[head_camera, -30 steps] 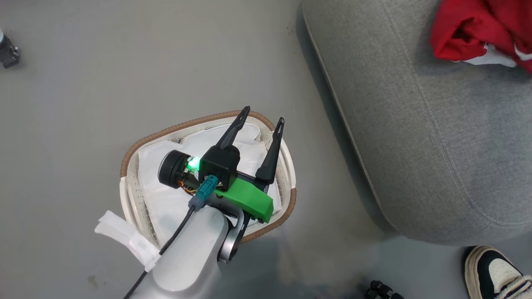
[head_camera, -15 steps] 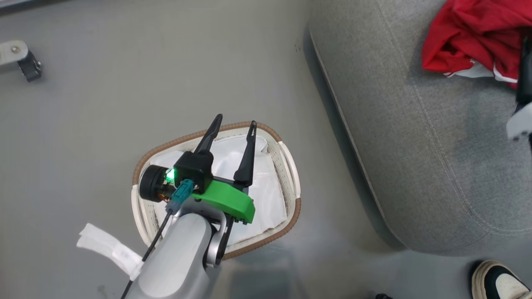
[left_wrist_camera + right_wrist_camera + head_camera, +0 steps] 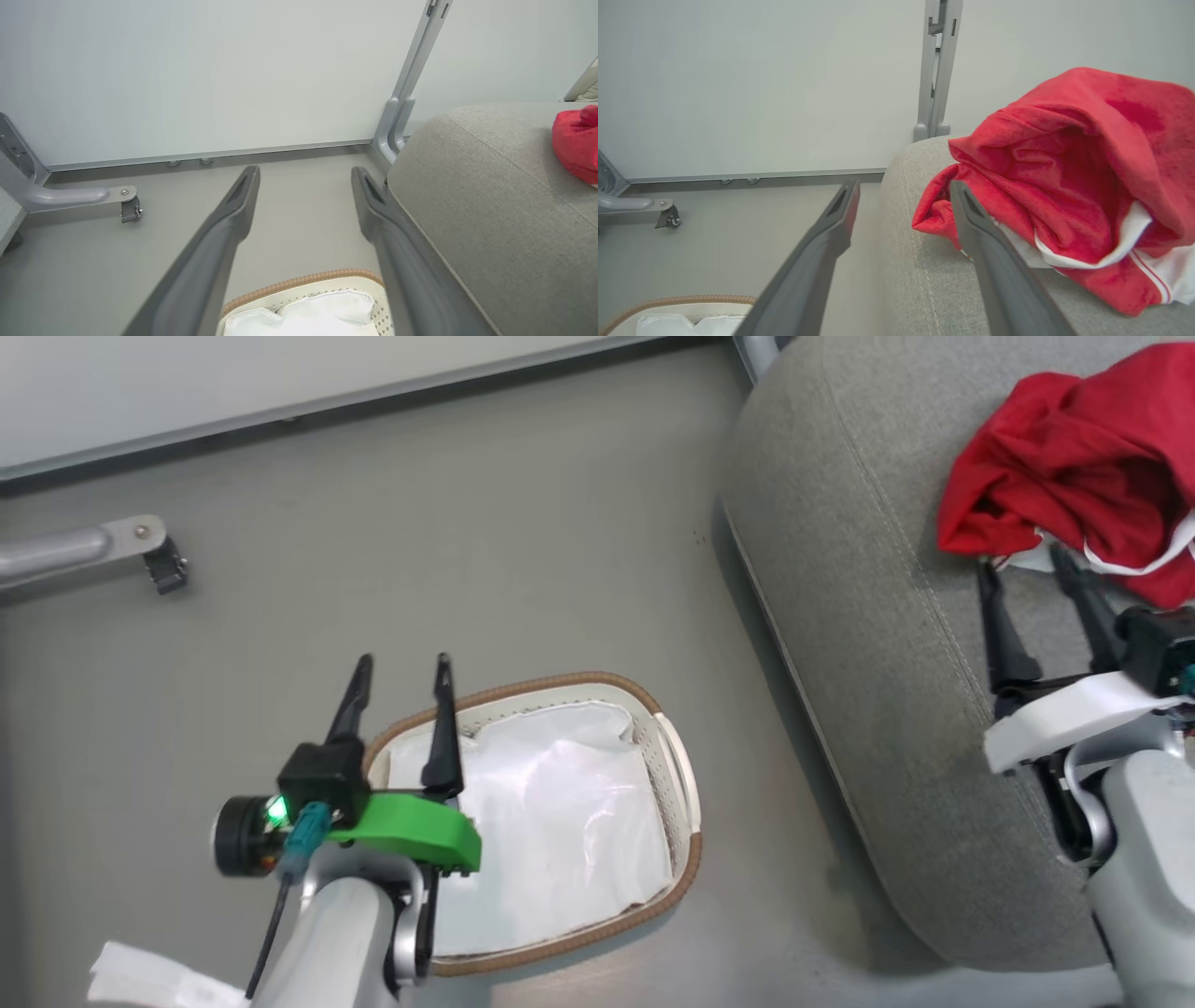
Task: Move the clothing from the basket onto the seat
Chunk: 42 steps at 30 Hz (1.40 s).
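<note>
Just beyond the right gripper (image 3: 1022,563), the clothing (image 3: 1064,476) is bright red with white panels and red-and-white striped trim; the seat (image 3: 887,644) under it is plain grey. Beside the left gripper (image 3: 401,663) with its green bracket (image 3: 411,826), the basket (image 3: 674,775) is white, dot-perforated and brown-rimmed, its liner (image 3: 551,840) plain white.

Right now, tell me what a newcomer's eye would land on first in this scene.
The red clothing heaped on the grey seat at the upper right stands out first. Next comes the basket on the floor, holding just its white liner. The right gripper sits with open fingers at the heap's near edge.
</note>
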Tool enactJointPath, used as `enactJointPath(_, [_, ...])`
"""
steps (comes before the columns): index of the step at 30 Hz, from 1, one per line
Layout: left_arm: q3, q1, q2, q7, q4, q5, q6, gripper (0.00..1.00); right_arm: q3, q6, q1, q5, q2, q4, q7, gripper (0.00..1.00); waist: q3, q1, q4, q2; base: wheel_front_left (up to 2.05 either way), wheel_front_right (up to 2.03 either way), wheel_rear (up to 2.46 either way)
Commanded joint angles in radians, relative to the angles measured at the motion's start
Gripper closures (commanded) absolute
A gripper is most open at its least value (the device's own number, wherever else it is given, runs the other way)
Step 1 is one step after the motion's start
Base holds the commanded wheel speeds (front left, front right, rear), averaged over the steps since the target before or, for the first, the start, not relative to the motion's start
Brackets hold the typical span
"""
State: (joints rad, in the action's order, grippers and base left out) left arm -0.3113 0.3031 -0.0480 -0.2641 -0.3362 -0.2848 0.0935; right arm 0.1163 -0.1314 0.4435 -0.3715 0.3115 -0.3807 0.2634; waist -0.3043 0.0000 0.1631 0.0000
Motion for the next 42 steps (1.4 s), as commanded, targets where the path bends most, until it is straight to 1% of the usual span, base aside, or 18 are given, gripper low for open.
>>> enactJointPath(1, [0.023, -0.028, -0.005, 0.0, 0.001, 0.01, 0.008, 0.0, 0.008, 0.001, -0.018, -0.003, -0.01, 0.012, 0.002, 0.0, 0.042, 0.0, -0.041, 0.0, 0.0, 0.0, 0.0])
enactJointPath(2, [0.045, -0.042, -0.005, 0.0, 0.011, -0.008, 0.006, 0.0, 0.02, 0.001, -0.023, -0.008, -0.024, 0.018, 0.002, 0.0, 0.05, 0.0, -0.051, 0.0, 0.0, 0.0, 0.0])
enactJointPath(5, [0.098, -0.086, -0.005, 0.0, 0.028, 0.002, 0.004, 0.0, 0.05, 0.001, -0.039, 0.013, -0.049, 0.035, 0.002, 0.0, 0.079, 0.0, -0.073, 0.0, 0.0, 0.0, 0.0])
enactJointPath(10, [0.171, -0.146, -0.004, 0.0, 0.032, 0.04, 0.0, 0.0, 0.057, 0.001, -0.081, 0.02, -0.108, 0.054, 0.002, 0.0, 0.108, 0.0, -0.11, 0.0, 0.0, 0.0, 0.0])
enactJointPath(12, [0.199, -0.171, -0.005, 0.0, 0.032, 0.027, -0.001, 0.0, 0.057, 0.001, -0.103, 0.024, -0.125, 0.057, 0.002, 0.0, 0.121, 0.0, -0.121, 0.0, 0.0, 0.0, 0.0])
enactJointPath(15, [0.229, -0.214, -0.004, 0.0, 0.035, 0.039, -0.004, 0.0, 0.044, 0.001, -0.144, 0.023, -0.153, 0.062, 0.002, 0.0, 0.144, 0.0, -0.132, 0.0, 0.0, 0.0, 0.0])
enactJointPath(20, [0.263, -0.267, -0.004, 0.0, 0.032, 0.058, -0.014, 0.0, 0.029, 0.001, -0.214, 0.043, -0.181, 0.072, 0.002, 0.0, 0.178, 0.0, -0.146, 0.0, 0.0, 0.0, 0.0])
enactJointPath(26, [0.28, -0.325, -0.004, 0.0, 0.042, 0.052, -0.052, 0.0, -0.017, 0.001, -0.285, 0.067, -0.208, 0.088, 0.002, 0.0, 0.223, 0.0, -0.155, 0.0, 0.0, 0.0, 0.0])
enactJointPath(33, [0.285, -0.374, -0.004, 0.0, 0.053, 0.04, -0.078, 0.0, -0.046, 0.001, -0.345, 0.085, -0.222, 0.115, 0.002, 0.0, 0.252, 0.0, -0.157, 0.0, 0.0, 0.0, 0.0])
enactJointPath(34, [0.288, -0.379, -0.004, 0.0, 0.053, 0.041, -0.08, 1.0, -0.047, 0.001, -0.349, 0.085, -0.223, 0.117, 0.002, 1.0, 0.254, 0.0, -0.157, 0.0, 0.0, 0.0, 0.0])
enactJointPath(38, [0.28, -0.368, 0.003, 0.002, 0.018, 0.035, -0.081, 1.0, -0.042, 0.0, -0.355, 0.076, -0.233, 0.086, -0.002, 1.0, 0.252, 0.0, -0.156, 0.0, 0.0, 0.0, 0.0])
enactJointPath(42, [0.292, -0.355, 0.003, 0.025, 0.013, -0.034, -0.088, 1.0, -0.051, 0.0, -0.355, 0.008, -0.235, 0.086, -0.02, 1.0, 0.253, 0.0, -0.156, 0.0, 0.0, 0.0, 0.0])
